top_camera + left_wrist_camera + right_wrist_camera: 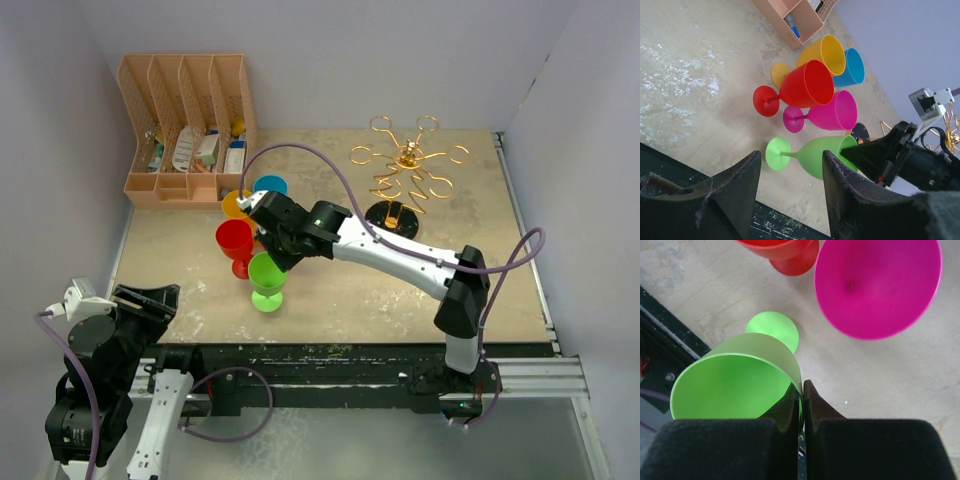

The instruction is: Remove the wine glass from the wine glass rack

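Observation:
The gold wire wine glass rack [405, 172] stands at the back right of the table with no glass on its loop arms. A green wine glass [267, 278] is upright at the front of a cluster of glasses, left of the rack. My right gripper [270, 254] is shut on its rim [801, 390], one finger inside the bowl and one outside. Its foot [772, 331] is at or just above the table; I cannot tell which. My left gripper [792, 160] stands open and empty at the near left edge, facing the green wine glass [822, 156].
Red [235, 240], orange [235, 204] and blue [271, 186] glasses stand just behind the green one, with a magenta glass [877, 285] close beside it. A peach desk organizer [185, 125] fills the back left corner. Walls enclose the table.

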`<state>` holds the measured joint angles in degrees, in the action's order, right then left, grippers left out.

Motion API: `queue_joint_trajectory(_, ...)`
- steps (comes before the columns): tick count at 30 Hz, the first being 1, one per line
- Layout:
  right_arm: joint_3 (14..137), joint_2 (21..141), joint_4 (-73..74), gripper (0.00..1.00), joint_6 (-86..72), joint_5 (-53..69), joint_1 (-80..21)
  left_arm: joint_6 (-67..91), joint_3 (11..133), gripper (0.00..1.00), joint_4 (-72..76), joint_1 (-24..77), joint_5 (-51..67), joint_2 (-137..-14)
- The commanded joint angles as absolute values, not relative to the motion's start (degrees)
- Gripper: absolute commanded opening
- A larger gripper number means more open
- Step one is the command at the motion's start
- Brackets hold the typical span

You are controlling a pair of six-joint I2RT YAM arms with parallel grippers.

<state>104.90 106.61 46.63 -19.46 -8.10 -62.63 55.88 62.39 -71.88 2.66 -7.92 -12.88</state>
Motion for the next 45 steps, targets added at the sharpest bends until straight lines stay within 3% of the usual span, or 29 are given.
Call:
queue_joint_trajectory(1, 109.1, 108.5, 44.9, 0.0, -18.5, -12.2, -62.8, 54.5, 62.3, 0.55, -70.4, 2.6, -7.1, -12.9)
queue_joint_trajectory(14, 111.4, 113.0, 42.5, 0.02, -17.5, -15.6, -62.7, 53.8, 62.3, 0.56, -70.2, 2.6, -6.9, -13.1)
queue_joint_trajectory(22, 112.1, 112.5, 42.3, 0.26, -17.2, -13.2, -62.7, 53.8, 61.8, 0.56, -70.2, 2.6, -6.5, -13.2)
queue_joint_trajectory(29, 111.7, 107.7, 42.3, 0.34, -17.8, -12.5, -62.7, 53.9, 61.4, 0.56, -69.8, 2.6, -6.6, -12.8)
queue_joint_trajectory(37, 108.2, 92.5, 37.3, 0.39, -17.3, -6.3, -62.7, 54.0, 60.1, 0.56, -69.2, 2.6, -6.1, -12.6)
queue_joint_trajectory(40, 102.3, 84.9, 31.2, 0.49, -16.3, -3.0, -62.7, 53.6, 60.2, 0.56, -68.7, 2.6, -6.2, -12.6)
queue_joint_trajectory(43, 96.5, 79.4, 26.8, 0.72, -18.6, -5.2, -62.7, 53.0, 60.6, 0.56, -68.1, 2.6, -6.4, -13.2)
queue_joint_trajectory(45, 94.5, 77.1, 26.5, 0.79, -20.3, -8.8, -62.7, 52.6, 60.9, 0.56, -67.8, 2.6, -6.5, -13.6)
